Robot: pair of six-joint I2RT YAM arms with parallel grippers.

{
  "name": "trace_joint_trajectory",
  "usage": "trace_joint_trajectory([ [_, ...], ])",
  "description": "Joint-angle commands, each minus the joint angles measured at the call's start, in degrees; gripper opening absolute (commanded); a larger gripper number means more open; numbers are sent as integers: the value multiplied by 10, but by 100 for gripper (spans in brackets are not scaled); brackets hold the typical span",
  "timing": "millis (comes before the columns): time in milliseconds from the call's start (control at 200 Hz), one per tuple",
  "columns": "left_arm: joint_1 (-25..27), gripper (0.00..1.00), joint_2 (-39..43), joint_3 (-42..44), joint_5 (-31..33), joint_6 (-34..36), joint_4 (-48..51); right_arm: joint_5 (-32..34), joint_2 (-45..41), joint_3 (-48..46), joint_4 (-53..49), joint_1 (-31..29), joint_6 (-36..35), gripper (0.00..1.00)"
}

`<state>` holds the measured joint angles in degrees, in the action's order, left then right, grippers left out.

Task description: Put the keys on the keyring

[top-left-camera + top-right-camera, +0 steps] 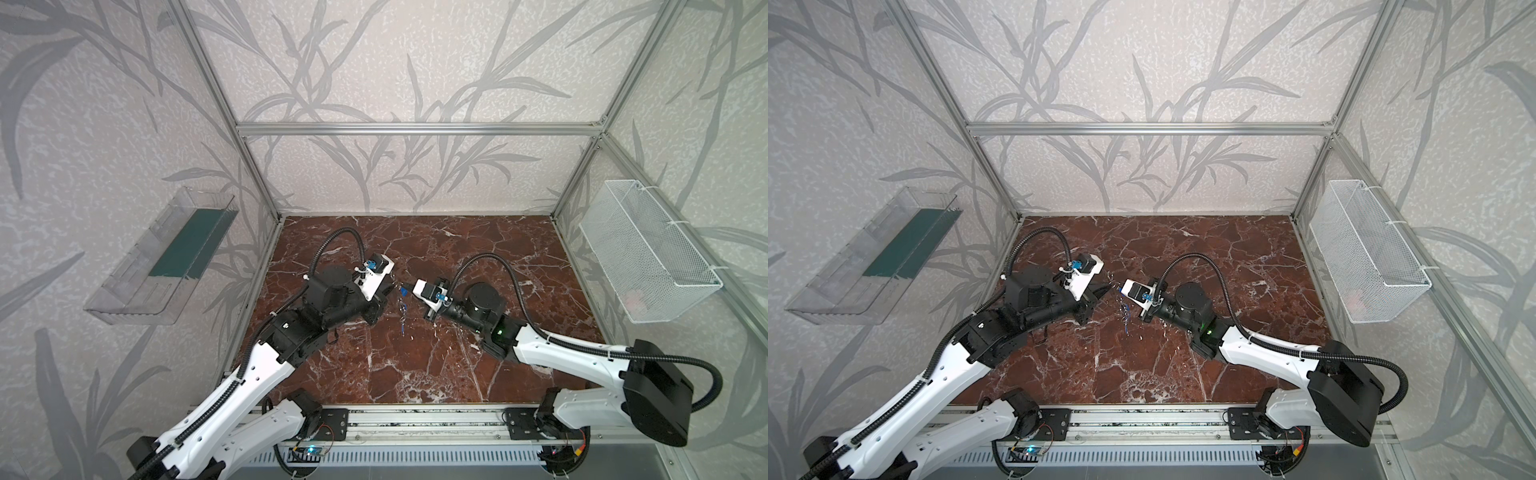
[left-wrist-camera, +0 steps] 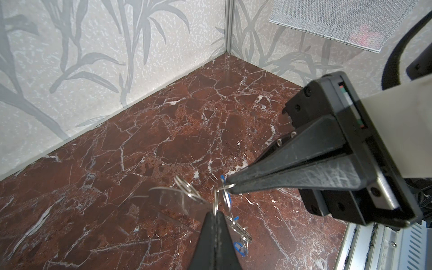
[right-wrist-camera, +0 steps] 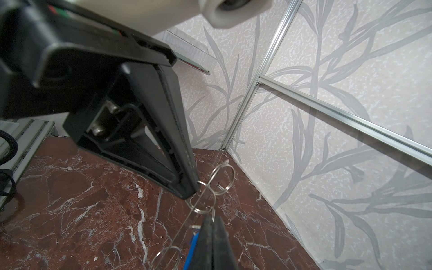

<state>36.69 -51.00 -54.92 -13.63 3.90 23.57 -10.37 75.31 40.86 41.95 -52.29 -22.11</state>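
Working above a red-brown marble table (image 1: 415, 374), well beneath both tools. Flanked by a white wire basket (image 1: 648, 257) on the wall far out behind the right tool, and by a clear wall tray (image 1: 166, 257) far out behind the left one.

Meeting tip to tip at mid-table: left gripper (image 2: 216, 214) and right gripper (image 2: 230, 184), nearly touching, both raised off the surface. On the left, pinched fully closed, apparently on the edge of the keyring (image 2: 173, 198), a flat pale plate jutting sideways from those fingertips, with split rings (image 2: 187, 189) threaded along it. On the right, likewise clamped fully closed, nipping a thin ring of the keys (image 2: 244, 235) right at the tip.

Hanging from between the two tips as a short chain, straight down; impossible to tell whether the lowest piece reaches the table. Dotted with small blue tags (image 2: 238, 246): one just beside the right fingertips, the rest lower, under the left tool.
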Motion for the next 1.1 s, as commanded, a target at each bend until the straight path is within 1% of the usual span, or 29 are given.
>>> trace_joint_trajectory([
  [0, 0, 0, 0, -14, -9, 6, -9, -14, 3, 11, 11, -4, 2, 0],
  [235, -1, 0, -1, -14, -11, 5, -9, -13, 1, 12, 12, -4, 2, 0],
  [360, -1, 0, -1, -14, -10, 5, -10, 19, 2, 15, 13, -4, 11, 0],
  [570, -1, 0, 0, -14, -7, 5, -10, 24, 4, 12, 20, -4, 9, 0],
  [1095, -1, 0, -4, -15, -8, 4, -8, 0, 4, 14, 17, -4, 5, 0],
])
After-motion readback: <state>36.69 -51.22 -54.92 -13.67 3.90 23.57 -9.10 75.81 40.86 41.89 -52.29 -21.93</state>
